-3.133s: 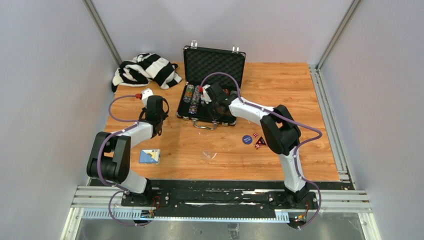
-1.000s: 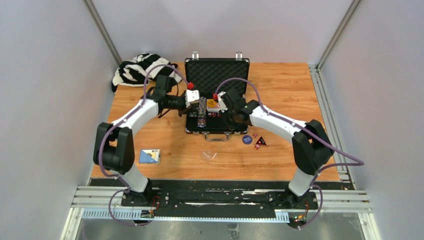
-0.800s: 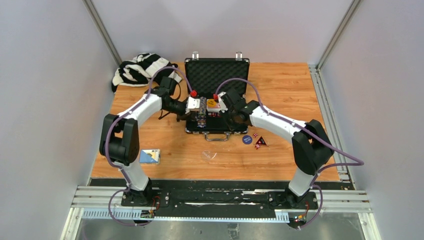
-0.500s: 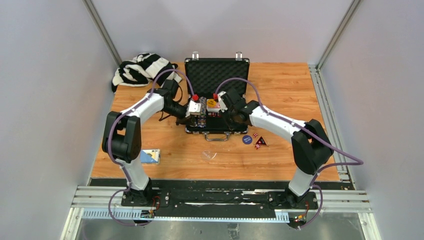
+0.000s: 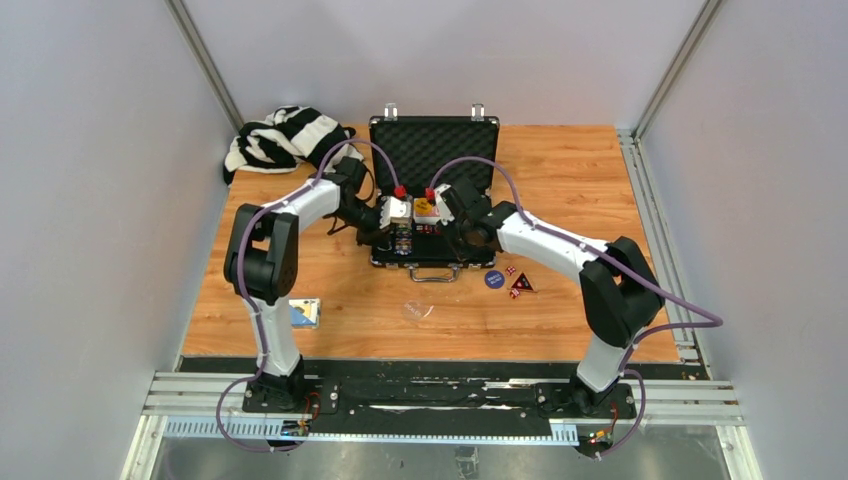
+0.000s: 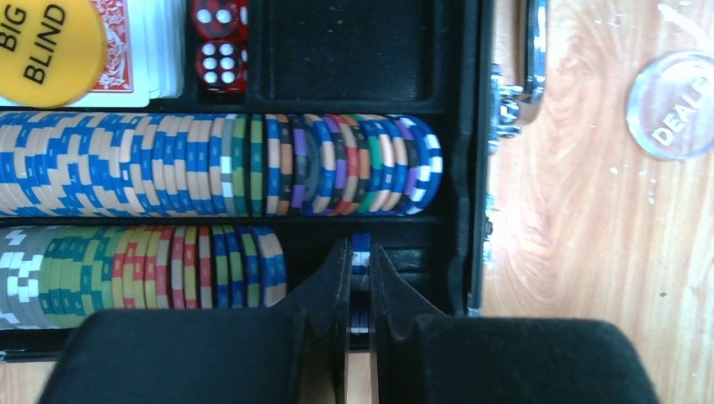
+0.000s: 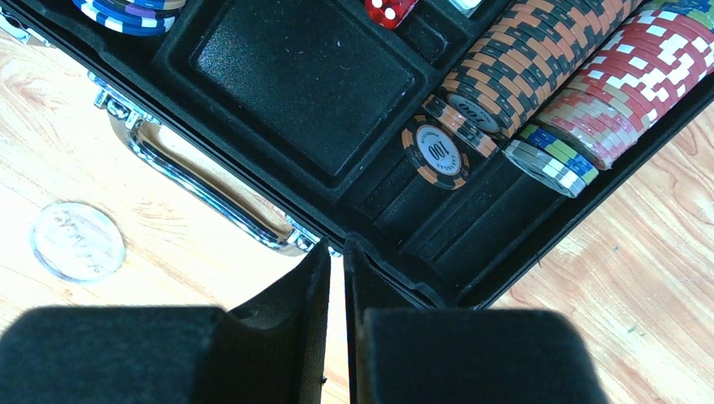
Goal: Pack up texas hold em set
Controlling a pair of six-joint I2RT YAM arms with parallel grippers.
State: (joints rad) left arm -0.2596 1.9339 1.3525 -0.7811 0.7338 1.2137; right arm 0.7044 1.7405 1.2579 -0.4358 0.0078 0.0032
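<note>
**A:** What lies nearest the arms' bases?

**B:** A small blue box point(image 5: 303, 313) on the table point(image 5: 560, 180), beside the left arm. A little further in there is a clear dealer button point(image 5: 418, 310). To the right a blue button point(image 5: 493, 279) lies next to some small red pieces point(image 5: 517, 285).

**A:** And the case?

**B:** The black briefcase point(image 5: 433, 150) lies open mid-table, with its silver handle point(image 6: 535, 50) toward the arms and its lid upright behind.

**A:** The left tool?

**B:** The left gripper point(image 6: 359, 257) is clamped on a blue-and-white chip point(image 6: 360, 242). It holds the chip on edge in the nearest groove, just past the end of a part-filled chip row point(image 6: 143, 265). Beyond that are a full row point(image 6: 210, 164), two red dice point(image 6: 217, 42) and a yellow BIG BLIND button point(image 6: 38, 38) on red-backed cards point(image 6: 139, 50).

**A:** The right?

**B:** The right gripper point(image 7: 335, 252) has its fingers drawn almost together and holds nothing. It is above the case's near rim by the handle. An orange chip point(image 7: 435, 151) lies flat in a groove.

**A:** Farthest?

**B:** A striped cloth point(image 5: 285, 138) at the far left corner
</note>
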